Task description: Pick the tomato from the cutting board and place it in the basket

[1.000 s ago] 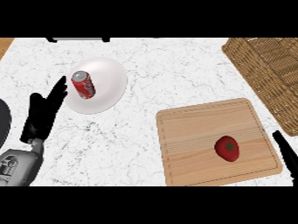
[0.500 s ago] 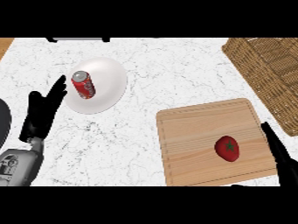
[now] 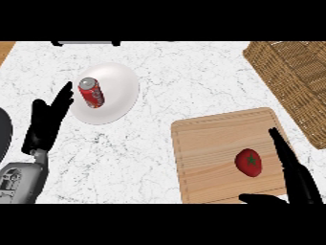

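**Tomato on the board, right hand beside it**

Tomato (image 3: pixel 248 161) lies on the cutting board (image 3: pixel 208 158), right of the board's middle, green stem cap facing up. Not held.

Right hand (image 3: pixel 292 167) enters from the lower right edge, over the board. Fingers (image 3: pixel 278 143) straight and spread wide from the thumb, which shows at the board's lower edge. Fingers just right of the tomato; contact cannot be told.

Basket (image 3: pixel 306 81) sits at the upper right of the marble table (image 3: pixel 186 81), its near corner close to the board's right edge.

Left hand (image 3: pixel 49 122) at the left, open, fingers up, resting beside a white plate (image 3: pixel 119 91). A red can (image 3: pixel 91 92) stands upright on that plate.
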`<state>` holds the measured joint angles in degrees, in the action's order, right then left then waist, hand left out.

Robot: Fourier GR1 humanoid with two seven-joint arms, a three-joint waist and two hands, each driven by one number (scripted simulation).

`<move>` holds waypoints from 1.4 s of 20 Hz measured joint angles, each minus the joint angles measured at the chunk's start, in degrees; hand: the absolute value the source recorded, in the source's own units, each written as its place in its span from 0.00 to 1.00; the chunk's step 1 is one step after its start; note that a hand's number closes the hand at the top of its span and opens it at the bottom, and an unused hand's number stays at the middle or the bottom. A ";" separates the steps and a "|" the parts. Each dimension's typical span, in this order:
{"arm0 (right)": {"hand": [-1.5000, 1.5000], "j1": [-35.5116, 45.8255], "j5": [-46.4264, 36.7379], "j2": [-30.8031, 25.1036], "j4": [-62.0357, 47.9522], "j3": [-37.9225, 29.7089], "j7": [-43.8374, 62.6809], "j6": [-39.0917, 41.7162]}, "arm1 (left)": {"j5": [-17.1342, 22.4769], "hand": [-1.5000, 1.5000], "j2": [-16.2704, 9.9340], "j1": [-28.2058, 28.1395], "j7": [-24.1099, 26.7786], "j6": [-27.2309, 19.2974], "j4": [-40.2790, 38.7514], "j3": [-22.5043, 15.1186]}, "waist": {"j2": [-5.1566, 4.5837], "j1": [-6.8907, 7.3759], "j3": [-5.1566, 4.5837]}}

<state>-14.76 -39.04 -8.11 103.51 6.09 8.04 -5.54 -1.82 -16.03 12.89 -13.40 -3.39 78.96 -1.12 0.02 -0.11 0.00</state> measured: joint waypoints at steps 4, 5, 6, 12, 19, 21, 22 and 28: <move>0.00 2.01 -0.53 0.71 -2.65 -0.35 0.74 0.75 | -1.18 0.50 1.18 -1.16 0.44 0.44 0.74 0.71 | 0.00 0.03 0.00; 0.00 2.61 -0.35 0.89 -3.49 -0.57 0.49 0.84 | -1.53 0.50 1.53 -0.62 0.31 0.47 0.14 0.99 | 0.00 0.02 0.00; 0.00 2.68 -0.29 0.98 -3.26 -0.65 0.78 1.23 | -2.08 0.50 1.99 -1.04 0.47 0.40 0.40 1.01 | 0.00 0.01 0.01; 0.00 3.63 0.01 1.59 -5.83 -1.53 -0.33 1.01 | -2.61 0.50 2.06 -1.26 0.44 2.36 0.62 2.74 | 0.01 0.01 0.00; 1.00 5.70 -1.32 2.09 -12.21 -1.92 -3.61 -0.82 | -3.37 0.50 3.09 0.10 0.07 3.10 0.09 3.99 | 0.00 0.01 -0.01; 1.00 6.51 -2.79 1.49 -13.71 -2.08 -4.84 -1.97 | -3.80 0.50 3.49 -0.41 -0.51 2.88 1.24 3.74 | 0.02 0.05 -0.02; 1.00 6.71 -4.26 1.56 -14.05 -1.43 -4.99 -2.75 | -3.77 0.50 3.47 -0.33 0.09 3.11 0.50 3.96 | 0.03 0.02 -0.04; 1.00 7.49 -10.49 1.46 -15.16 -0.07 -5.63 -6.94 | -4.74 0.50 4.07 0.23 0.65 3.16 -0.90 4.32 | 0.14 -0.01 -0.17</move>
<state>-7.28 -49.53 -6.64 88.35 6.02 2.41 -12.48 -6.56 -11.97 13.13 -12.75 -0.23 78.06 3.20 0.15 -0.11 -0.17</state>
